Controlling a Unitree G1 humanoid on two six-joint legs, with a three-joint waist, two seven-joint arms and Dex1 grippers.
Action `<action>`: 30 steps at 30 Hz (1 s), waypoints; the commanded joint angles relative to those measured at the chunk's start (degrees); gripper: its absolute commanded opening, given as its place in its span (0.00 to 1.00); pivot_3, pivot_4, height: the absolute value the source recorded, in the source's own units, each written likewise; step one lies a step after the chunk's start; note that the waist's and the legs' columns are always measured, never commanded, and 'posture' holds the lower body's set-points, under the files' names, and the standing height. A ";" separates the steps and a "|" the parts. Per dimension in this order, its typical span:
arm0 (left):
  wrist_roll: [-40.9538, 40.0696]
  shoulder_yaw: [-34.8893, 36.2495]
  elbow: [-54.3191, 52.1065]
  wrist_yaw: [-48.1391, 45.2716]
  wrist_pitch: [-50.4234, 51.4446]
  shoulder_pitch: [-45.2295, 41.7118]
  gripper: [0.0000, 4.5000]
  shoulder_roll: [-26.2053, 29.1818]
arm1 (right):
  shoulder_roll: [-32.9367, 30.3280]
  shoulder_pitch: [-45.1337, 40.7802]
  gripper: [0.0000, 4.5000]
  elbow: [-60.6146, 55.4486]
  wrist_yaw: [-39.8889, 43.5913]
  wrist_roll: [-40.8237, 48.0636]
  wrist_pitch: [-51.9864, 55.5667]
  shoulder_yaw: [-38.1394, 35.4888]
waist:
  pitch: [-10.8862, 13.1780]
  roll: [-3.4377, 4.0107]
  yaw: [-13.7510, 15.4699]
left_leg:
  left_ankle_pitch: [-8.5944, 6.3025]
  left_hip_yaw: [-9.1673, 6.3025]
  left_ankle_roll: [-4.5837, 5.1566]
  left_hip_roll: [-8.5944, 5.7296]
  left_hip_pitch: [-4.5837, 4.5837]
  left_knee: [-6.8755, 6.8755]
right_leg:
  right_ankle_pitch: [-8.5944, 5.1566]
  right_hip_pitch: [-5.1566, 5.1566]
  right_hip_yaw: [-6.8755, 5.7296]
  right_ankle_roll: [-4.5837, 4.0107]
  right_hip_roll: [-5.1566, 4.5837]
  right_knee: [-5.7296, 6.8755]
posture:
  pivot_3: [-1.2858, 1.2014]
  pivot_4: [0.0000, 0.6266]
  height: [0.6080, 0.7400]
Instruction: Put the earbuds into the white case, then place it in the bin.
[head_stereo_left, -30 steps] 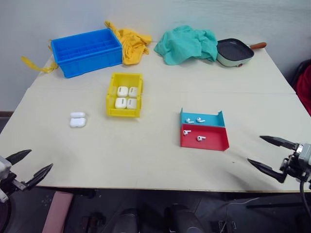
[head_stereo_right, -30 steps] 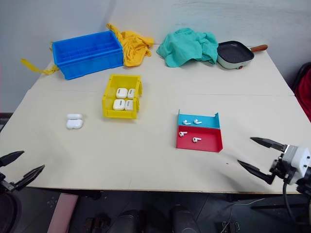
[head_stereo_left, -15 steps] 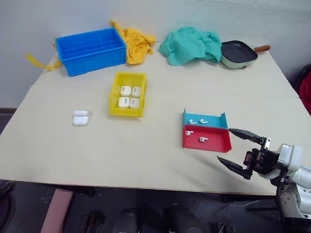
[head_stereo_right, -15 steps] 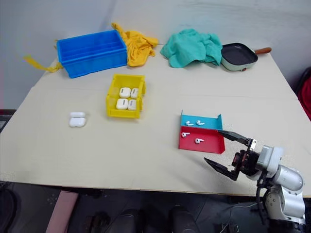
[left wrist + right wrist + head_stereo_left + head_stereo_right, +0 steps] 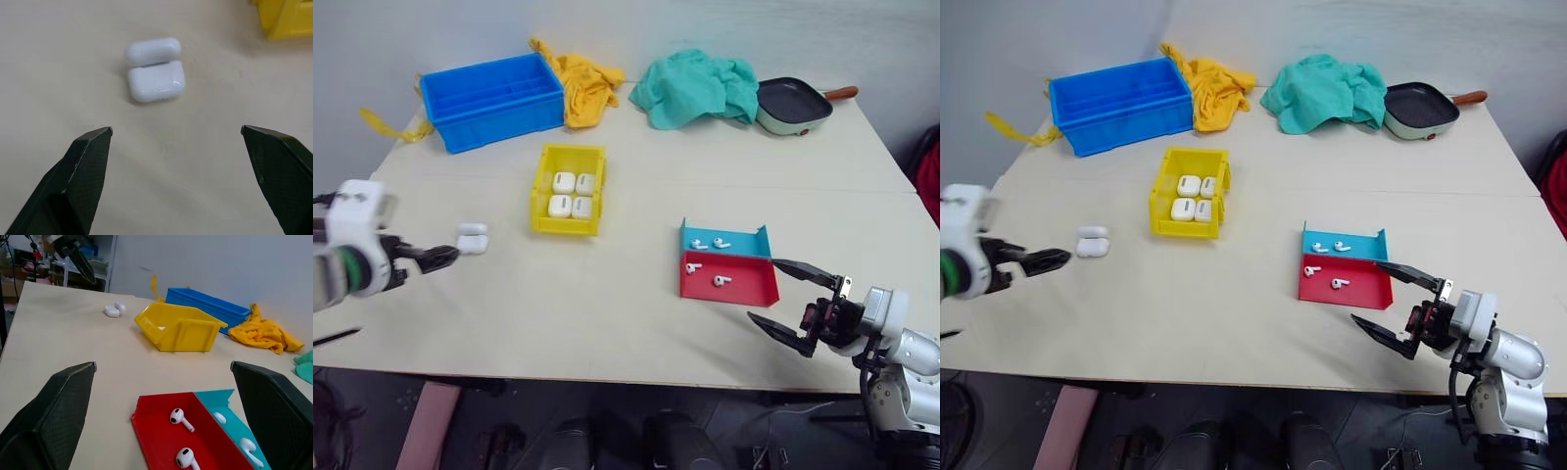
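The white case (image 5: pixel 155 73) lies with its lid open on the left part of the table, apart from the yellow bin (image 5: pixel 567 228). My left gripper (image 5: pixel 174 129) hovers open just short of the case, one black finger to each side and nothing between them. The bin holds several other white cases. The earbuds (image 5: pixel 710 243) lie in a red-and-blue tray (image 5: pixel 744 291): two in the blue half, two in the red half (image 5: pixel 181 417). Near the table's front edge, just right of the tray, my right gripper (image 5: pixel 764 289) stands open and empty.
A large blue crate (image 5: pixel 492 98) stands at the back left with a yellow cloth (image 5: pixel 582 83) beside it. Further right along the back lie a teal cloth (image 5: pixel 697 88) and a square pan (image 5: pixel 790 105).
My left arm has swung up from below the table's front left edge to just short of the white case. My right gripper shifted left toward the tray, then held still.
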 commanded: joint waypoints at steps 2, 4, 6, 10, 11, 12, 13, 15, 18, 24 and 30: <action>7.28 -6.84 8.17 1.84 -2.04 -7.41 0.99 -2.49 | -0.08 -0.94 1.00 -0.53 -0.21 0.20 -0.87 -0.19 | 0.00 0.00 0.04 | 0.01 0.01 -0.05 0.03 -0.01 -0.02 | 0.00 -0.06 0.02 0.00 0.04 0.12 | 0.52 0.24 1.00; 10.26 -7.80 11.81 3.06 -4.37 -8.45 0.99 -5.03 | 0.09 -1.03 1.00 -0.73 -0.59 -0.03 -0.88 0.07 | 0.00 0.00 0.19 | 0.01 0.01 -0.06 0.04 0.00 0.00 | 0.00 -0.08 0.02 0.00 0.04 0.13 | 0.52 0.24 1.00; 13.52 -9.85 16.02 4.09 -5.43 -9.15 0.99 -6.55 | 0.20 -0.75 1.00 -1.52 -1.11 -0.21 -0.76 0.24 | 0.00 0.00 0.39 | 0.01 0.00 -0.07 0.04 0.00 0.07 | 0.00 -0.12 0.02 0.00 0.02 0.11 | 0.52 0.24 1.00; 17.19 -10.06 20.70 3.86 -9.74 -10.81 0.99 -8.85 | 0.35 -0.48 1.00 -2.44 -2.28 -0.67 -0.64 0.46 | 0.01 -0.01 0.67 | 0.02 -0.02 -0.08 0.04 -0.03 0.23 | 0.00 -0.10 0.02 0.00 0.01 0.17 | 0.52 0.24 1.00; 18.01 -10.02 21.97 3.85 -10.50 -11.50 0.99 -9.28 | 0.37 -0.42 1.00 -2.49 -2.36 -0.69 -0.66 0.52 | 0.01 -0.01 0.70 | 0.01 -0.02 -0.07 0.04 -0.04 0.30 | 0.00 -0.10 0.01 0.01 0.00 0.19 | 0.52 0.24 1.00; 18.59 -10.21 23.26 3.56 -11.16 -12.11 0.99 -9.75 | 0.33 -0.02 1.00 -2.86 -2.37 -0.62 -0.68 0.53 | 0.01 -0.01 0.72 | 0.01 -0.02 -0.07 0.04 -0.05 0.34 | 0.00 -0.09 0.01 0.00 -0.01 0.19 | 0.52 0.24 1.00; 19.09 -10.46 24.16 3.20 -11.63 -12.56 0.99 -10.09 | 0.28 0.24 1.00 -3.06 -2.35 -0.55 -0.70 0.52 | 0.01 -0.02 0.75 | 0.01 -0.03 -0.07 0.04 -0.09 0.39 | 0.00 -0.09 -0.01 0.00 -0.01 0.19 | 0.52 0.24 1.00; 19.91 -10.93 25.93 2.47 -12.21 -13.29 0.99 -10.78 | 0.25 0.86 1.00 -3.62 -2.37 -0.33 -0.66 0.37 | 0.01 -0.02 0.75 | 0.01 -0.04 -0.07 0.04 -0.09 0.43 | 0.00 -0.06 -0.02 0.01 -0.02 0.20 | 0.52 0.24 1.00; 20.91 -10.70 27.90 1.74 -12.79 -14.35 0.99 -12.08 | 0.27 1.80 1.00 -3.94 -2.14 0.05 -0.88 0.01 | 0.00 -0.02 0.75 | 0.01 -0.04 -0.07 0.04 -0.09 0.47 | 0.00 -0.05 -0.02 0.01 -0.02 0.22 | 0.52 0.24 1.00; 23.07 -11.76 29.96 0.27 -13.90 -15.81 0.99 -13.98 | 0.67 3.14 1.00 -2.21 -0.58 0.56 -2.59 -0.66 | 0.00 -0.02 0.68 | 0.01 -0.05 -0.07 0.04 -0.09 0.54 | -0.01 -0.05 -0.03 0.01 -0.01 0.28 | 0.52 0.24 1.00; 25.74 -8.20 32.59 3.38 -14.79 -17.78 0.99 -17.55 | 0.87 3.19 1.00 0.98 1.49 1.02 -4.71 -0.94 | 0.00 -0.02 0.71 | 0.01 -0.05 -0.06 0.04 -0.09 0.65 | -0.01 -0.01 -0.03 0.01 -0.01 0.30 | 0.52 0.24 1.00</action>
